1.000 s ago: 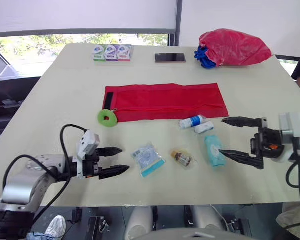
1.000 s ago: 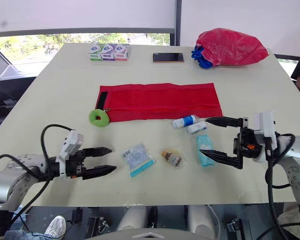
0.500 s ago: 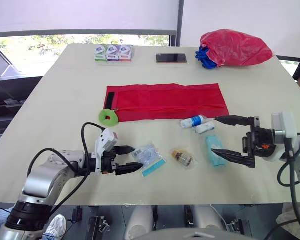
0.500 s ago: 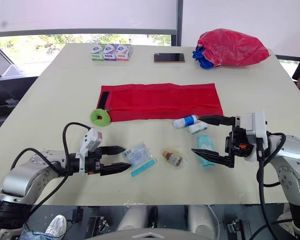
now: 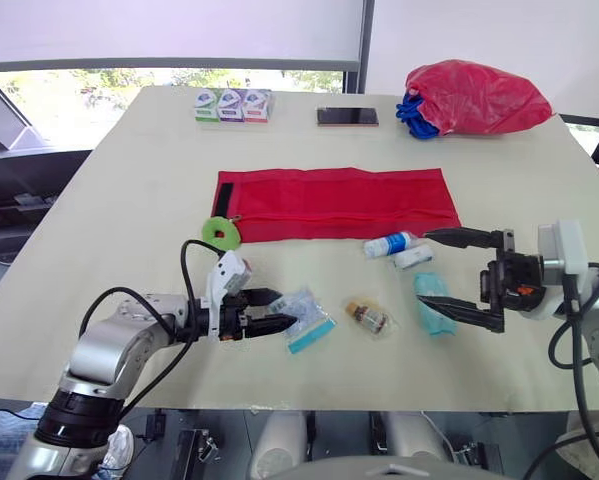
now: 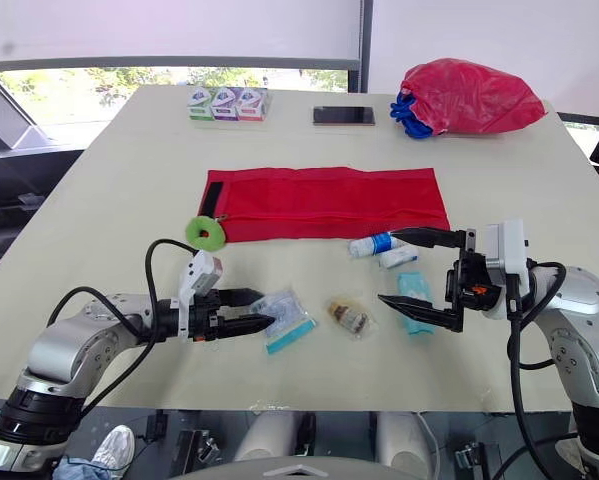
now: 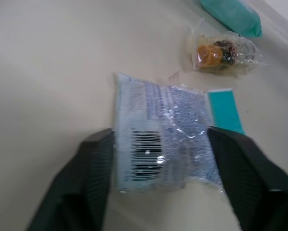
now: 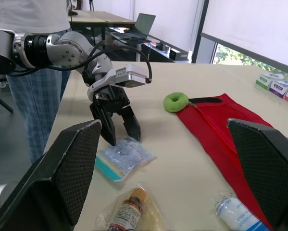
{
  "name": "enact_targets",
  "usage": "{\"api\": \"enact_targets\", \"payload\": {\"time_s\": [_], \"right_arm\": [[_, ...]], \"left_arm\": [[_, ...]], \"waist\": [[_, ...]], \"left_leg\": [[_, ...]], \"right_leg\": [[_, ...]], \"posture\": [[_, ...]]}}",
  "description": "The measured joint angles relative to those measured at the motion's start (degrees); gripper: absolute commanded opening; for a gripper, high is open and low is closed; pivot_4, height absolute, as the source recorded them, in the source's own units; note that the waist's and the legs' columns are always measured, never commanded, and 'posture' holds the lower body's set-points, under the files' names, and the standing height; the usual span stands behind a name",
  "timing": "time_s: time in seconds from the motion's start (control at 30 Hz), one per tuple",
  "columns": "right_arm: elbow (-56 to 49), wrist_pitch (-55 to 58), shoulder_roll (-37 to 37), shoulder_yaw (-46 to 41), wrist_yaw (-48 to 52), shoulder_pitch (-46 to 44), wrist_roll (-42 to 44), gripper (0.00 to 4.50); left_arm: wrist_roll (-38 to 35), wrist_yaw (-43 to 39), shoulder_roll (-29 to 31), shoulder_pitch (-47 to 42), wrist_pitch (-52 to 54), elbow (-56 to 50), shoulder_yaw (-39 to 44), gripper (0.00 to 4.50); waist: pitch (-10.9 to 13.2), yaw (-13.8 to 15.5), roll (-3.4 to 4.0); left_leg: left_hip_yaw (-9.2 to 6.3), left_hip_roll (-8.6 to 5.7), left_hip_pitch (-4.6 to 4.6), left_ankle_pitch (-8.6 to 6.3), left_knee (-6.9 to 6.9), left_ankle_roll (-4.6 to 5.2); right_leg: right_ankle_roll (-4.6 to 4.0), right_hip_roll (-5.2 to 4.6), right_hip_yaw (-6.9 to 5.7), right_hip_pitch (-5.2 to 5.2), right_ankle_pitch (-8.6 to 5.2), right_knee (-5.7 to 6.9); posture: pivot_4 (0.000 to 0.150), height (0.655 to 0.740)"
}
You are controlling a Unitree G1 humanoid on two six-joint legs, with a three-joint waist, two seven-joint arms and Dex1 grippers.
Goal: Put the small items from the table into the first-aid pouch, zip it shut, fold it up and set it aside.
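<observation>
Straddling the clear packet [image 5: 304, 312] with our left gripper [image 5: 282, 310] unclenched, we are holding the right gripper [image 5: 424, 267] spread wide by the teal pack [image 5: 434, 306]. The red pouch [image 5: 339, 200] is lying flat farther back, mid-table.

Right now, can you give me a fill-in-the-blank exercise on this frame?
The left end effector straddles a clear packet printed with a ____.
The right end effector, near the teal packet, is ____.
The ring by the red pouch is ____.
Left of the phone stand ____ small boxes.
Missing words: barcode; open; green; three.
</observation>
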Motion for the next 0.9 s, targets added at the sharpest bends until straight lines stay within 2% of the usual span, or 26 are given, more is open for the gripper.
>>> {"api": "enact_targets", "payload": {"time_s": [0.1,0.13,0.17,0.5,0.77,0.9], "right_arm": [[0.2,0.0,0.1,0.0,-0.1,-0.5,-0.1,4.5],[0.2,0.0,0.3,0.1,-0.2,-0.5,-0.1,4.5],[0.2,0.0,0.5,0.2,-0.4,-0.5,-0.2,4.5],[-0.9,2.6,2.2,3.4,-4.9,-1.6,-0.2,4.5],[-3.6,13.0,3.5,9.1,-15.3,-5.7,0.0,4.5],[-3.9,22.5,3.9,10.4,-20.4,-9.5,3.9,4.5]], "left_arm": [[-0.1,-1.0,0.0,0.0,-0.2,0.3,-0.4,0.49],[-0.2,-1.1,0.0,-0.1,-0.4,0.3,-0.4,0.16],[-0.2,-1.2,-0.1,-0.2,-0.5,0.4,-0.3,0.05],[-2.5,-2.9,0.0,-1.9,0.9,4.1,1.4,0.05],[-8.8,-6.0,-0.2,-6.3,1.7,4.8,6.3,0.05],[-11.5,-6.3,-0.2,-9.2,3.0,3.7,7.5,0.05]], "waist": [[0.0,0.0,0.0],[0.0,0.0,0.0],[0.0,0.0,0.0],[0.0,-0.1,-0.03],[0.1,-0.1,-0.09],[0.1,-0.1,-0.1]], "left_leg": [[0.0,0.0,0.0,0.0,-0.01,0.0],[-0.01,0.0,0.01,0.0,-0.01,0.0],[-0.01,0.01,0.01,0.0,0.0,0.0],[-0.03,0.02,-0.01,0.0,-0.01,0.0],[-0.07,0.01,-0.06,0.0,0.0,-0.01],[-0.1,0.0,-0.07,0.0,0.0,-0.01]], "right_leg": [[0.0,0.0,-0.01,0.0,0.0,-0.01],[0.0,0.0,-0.01,0.0,-0.01,-0.01],[0.01,0.0,-0.01,0.0,-0.01,0.0],[0.0,0.03,-0.03,-0.03,0.0,0.01],[-0.01,0.0,-0.06,-0.04,0.0,-0.01],[-0.02,0.0,-0.08,-0.04,0.01,-0.01]], "posture": [[0.15,0.74],[0.15,0.74],[0.15,0.74],[0.15,0.74],[0.15,0.74],[0.15,0.74]]}}
